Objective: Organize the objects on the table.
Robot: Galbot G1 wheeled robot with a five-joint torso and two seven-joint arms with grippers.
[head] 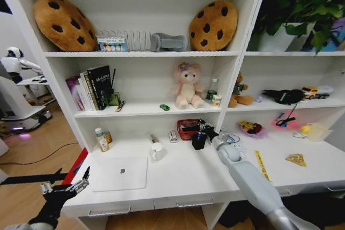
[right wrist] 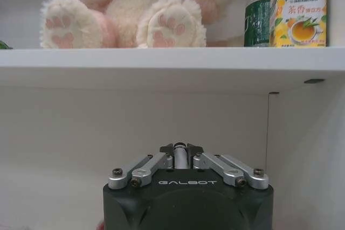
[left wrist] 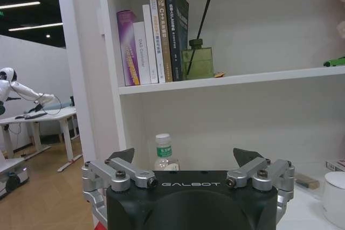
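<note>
White shelving rises from the back of the long white surface [head: 183,179], whose front edge carries shallow drawers with metal bar handles. On the surface lie a thin silver laptop [head: 119,173] toward the left, a white mug [head: 157,151] just behind its far corner, a white-capped bottle with a green label near the left upright, and a yellow ruler [head: 262,165] off to the right. A tiny green toy car [head: 164,107] sits on the shelf above, close to a pink plush bear [head: 186,85].

The right gripper [head: 199,140] reaches over the back of the surface, just in front of a red mesh basket [head: 187,129]. In the right wrist view its fingers [right wrist: 167,149] are pressed together around a thin metallic thing [right wrist: 180,156], perhaps a pen, though the view is too close to be sure. The left gripper [head: 70,186] hangs low beyond the surface's left front corner, fingers spread apart and holding nothing.

Past the shelving on the left, the room shows a wooden floor [head: 32,154] and a white robot [head: 15,60] beside another desk.
</note>
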